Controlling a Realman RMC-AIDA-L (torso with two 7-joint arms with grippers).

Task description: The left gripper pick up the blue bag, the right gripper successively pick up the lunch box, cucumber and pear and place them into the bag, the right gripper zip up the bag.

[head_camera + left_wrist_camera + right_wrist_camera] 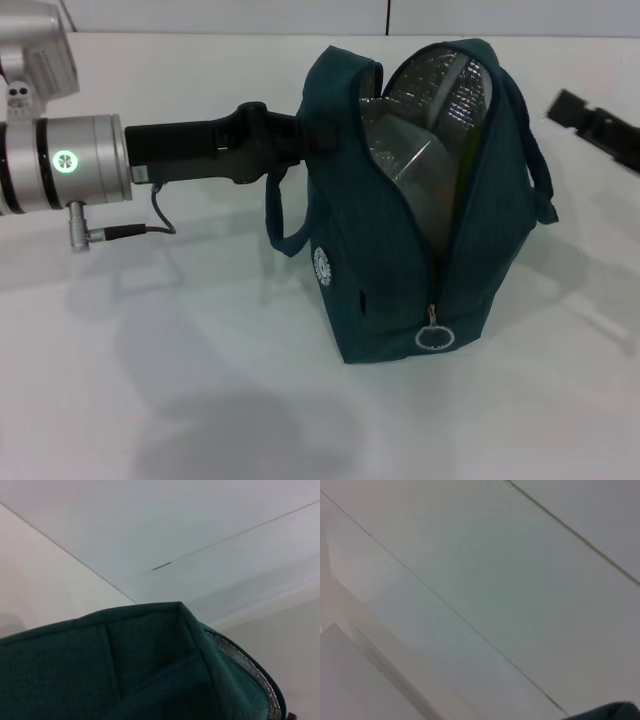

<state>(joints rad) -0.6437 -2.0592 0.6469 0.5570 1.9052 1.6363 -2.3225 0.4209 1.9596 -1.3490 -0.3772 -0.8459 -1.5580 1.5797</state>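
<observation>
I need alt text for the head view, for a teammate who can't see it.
The blue bag stands upright on the white table, zipper open, foil lining showing. The left gripper reaches in from the left to its top edge. The right gripper sits apart at far right.

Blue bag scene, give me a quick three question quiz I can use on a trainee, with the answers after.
1. True or false: the blue bag is zipped fully shut.
2. Which gripper is at the bag's rim? A) the left gripper B) the right gripper
3. Fill in: the zipper's ring pull hangs near the ___ of the bag's front.

Key
1. False: the top gapes open and the silver foil lining shows.
2. A: it reaches in from the robot's left to the rim; the right gripper sits off to the right, apart from the bag.
3. Bottom.
</observation>
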